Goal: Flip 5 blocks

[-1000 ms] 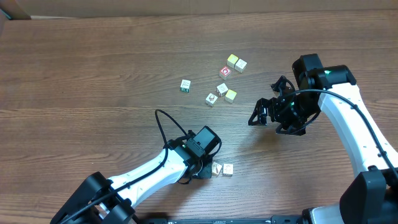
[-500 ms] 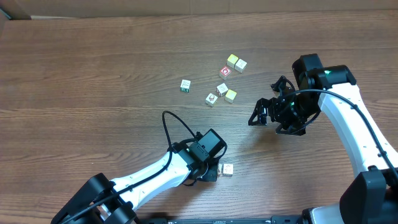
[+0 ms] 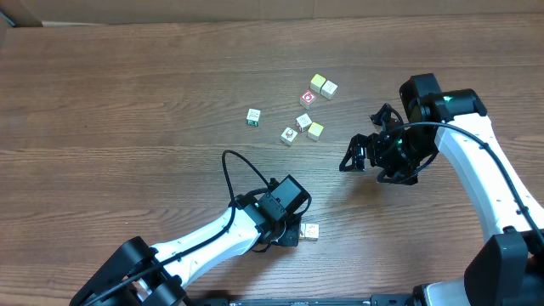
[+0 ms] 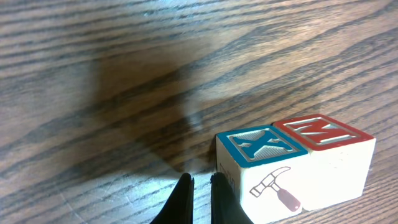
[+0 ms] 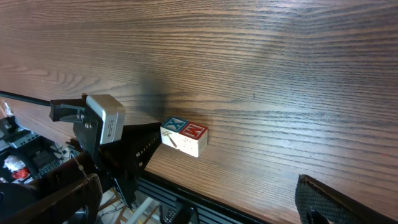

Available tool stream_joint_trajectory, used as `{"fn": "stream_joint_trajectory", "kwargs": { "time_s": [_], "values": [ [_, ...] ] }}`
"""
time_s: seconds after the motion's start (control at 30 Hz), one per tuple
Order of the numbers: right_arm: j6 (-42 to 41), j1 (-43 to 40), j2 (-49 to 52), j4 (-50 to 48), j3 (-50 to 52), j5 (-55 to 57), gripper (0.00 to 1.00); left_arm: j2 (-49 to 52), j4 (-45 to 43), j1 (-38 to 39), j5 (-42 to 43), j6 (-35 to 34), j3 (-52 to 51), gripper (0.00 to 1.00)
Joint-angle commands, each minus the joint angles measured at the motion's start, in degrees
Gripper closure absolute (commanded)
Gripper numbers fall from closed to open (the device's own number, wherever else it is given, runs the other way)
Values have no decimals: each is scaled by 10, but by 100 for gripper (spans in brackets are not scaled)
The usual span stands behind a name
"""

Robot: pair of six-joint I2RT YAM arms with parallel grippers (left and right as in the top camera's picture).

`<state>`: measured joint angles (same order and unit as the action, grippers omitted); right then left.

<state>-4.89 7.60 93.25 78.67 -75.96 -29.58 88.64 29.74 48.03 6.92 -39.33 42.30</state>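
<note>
Two blocks lie side by side near the table's front edge: one with a blue X on top and a hammer on its side (image 4: pixel 261 171), one with a red M on top (image 4: pixel 326 134). My left gripper (image 4: pixel 202 182) is shut and empty, low over the table. Its right finger sits against the X block's left side. From overhead, the left gripper (image 3: pixel 291 231) hides most of that block, and the M block (image 3: pixel 311 231) shows beside it. Seven more picture blocks (image 3: pixel 253 116) (image 3: pixel 289 135) (image 3: pixel 303 121) lie mid-table. My right gripper (image 3: pixel 355 153) hovers open to the right of them, holding nothing.
Yellow-topped cubes (image 3: pixel 315 130) (image 3: pixel 317 82), a pale cube (image 3: pixel 329 88) and a red-faced cube (image 3: pixel 308 99) sit among the mid-table group. The table's front edge (image 5: pixel 249 202) runs in front of the block pair. One right fingertip (image 5: pixel 336 202) shows at the lower right.
My left gripper has slid right up to the front pair of blocks and now covers the left one from overhead. The right arm has not moved.
</note>
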Motion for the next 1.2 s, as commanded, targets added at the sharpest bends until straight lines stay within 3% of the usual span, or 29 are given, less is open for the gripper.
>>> {"fn": "stream_joint_trajectory", "kwargs": {
  "time_s": [0.0, 0.4, 0.7, 0.77, 0.8, 0.83, 0.9, 1.03, 1.17],
  "values": [
    [4, 2, -9, -1, -13, 0, 0, 2, -2, 4, 6, 21, 7, 96],
    [4, 2, -9, -1, -13, 0, 0, 2, 3, 4, -3, 29, 7, 96],
    [4, 2, -9, -6, -13, 0, 0, -40, 38, -11, -113, 2, 31, 96],
    [4, 2, -9, -10, -13, 0, 0, -54, 48, -27, -135, 23, 48, 80],
    [4, 2, -9, -10, -13, 0, 0, -60, 48, -38, -139, 45, 55, 60],
    [4, 2, -9, -10, -13, 0, 0, -63, 47, -48, -139, 69, 62, 18],
    [4, 2, -9, -10, -13, 0, 0, -64, 49, -67, -138, 112, 78, 2],
    [4, 2, -9, -10, -13, 0, 0, -61, 23, -118, -150, 157, 100, 1],
    [4, 2, -9, -11, -13, 0, 0, -34, -4, -189, -97, 208, 134, 11]
  ]
}}
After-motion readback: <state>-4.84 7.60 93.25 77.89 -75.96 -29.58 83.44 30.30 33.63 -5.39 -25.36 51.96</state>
